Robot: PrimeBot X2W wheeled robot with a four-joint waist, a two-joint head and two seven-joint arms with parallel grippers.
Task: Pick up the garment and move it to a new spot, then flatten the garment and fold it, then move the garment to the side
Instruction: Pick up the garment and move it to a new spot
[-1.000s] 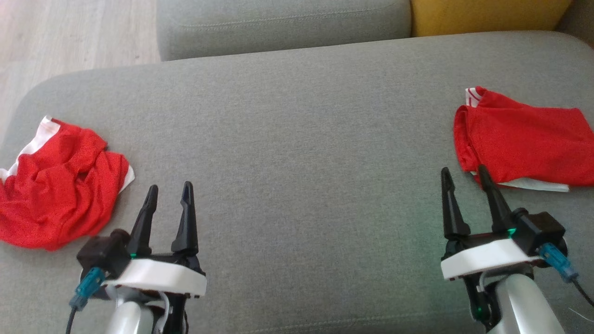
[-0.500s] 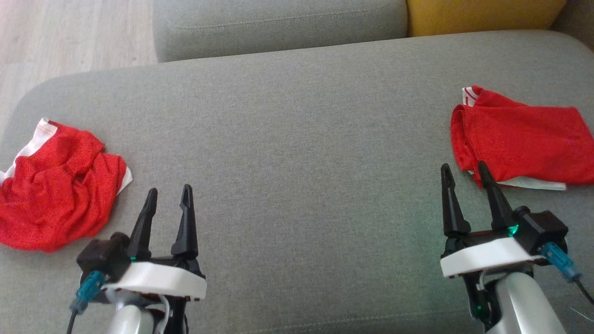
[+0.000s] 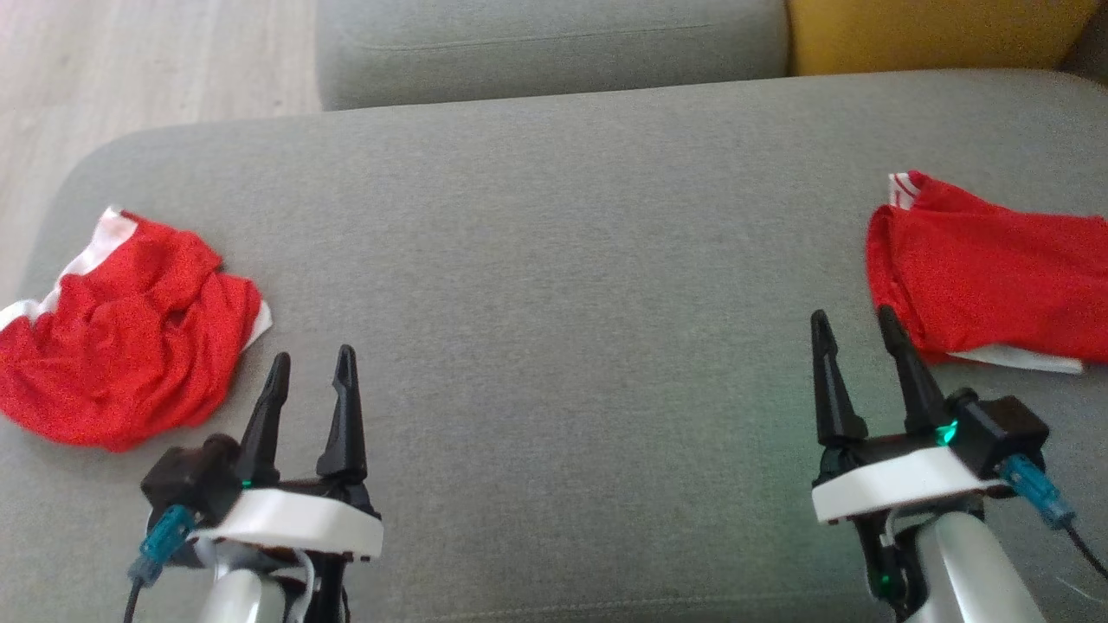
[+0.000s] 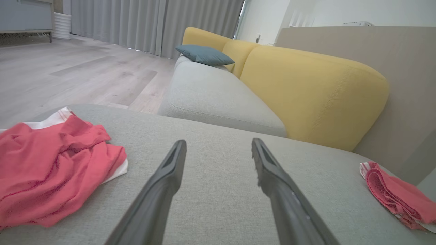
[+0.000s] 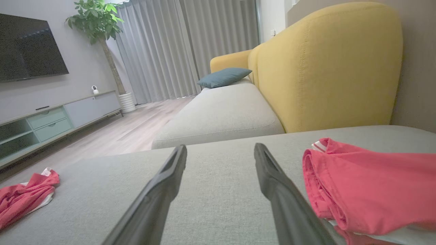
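Two red garments with white trim lie on the grey sofa seat (image 3: 554, 260). The crumpled garment (image 3: 130, 337) sits at the far left, also at the left of the left wrist view (image 4: 51, 170). A folded garment (image 3: 987, 277) rests at the far right, close in the right wrist view (image 5: 371, 183). My left gripper (image 3: 312, 368) is open just right of the crumpled one, nothing between its fingers. My right gripper (image 3: 851, 318) is open, its right fingertip at the folded garment's left edge.
A second grey seat cushion (image 3: 545, 43) lies beyond, with a yellow backrest (image 3: 935, 30) at the far right. Wooden floor (image 3: 130, 61) runs off the seat's left edge. A blue pillow (image 4: 204, 54) lies on the far sofa.
The whole head view has shifted a little right and turned clockwise, so the camera moved. Both grippers stay open and the garments lie as before.
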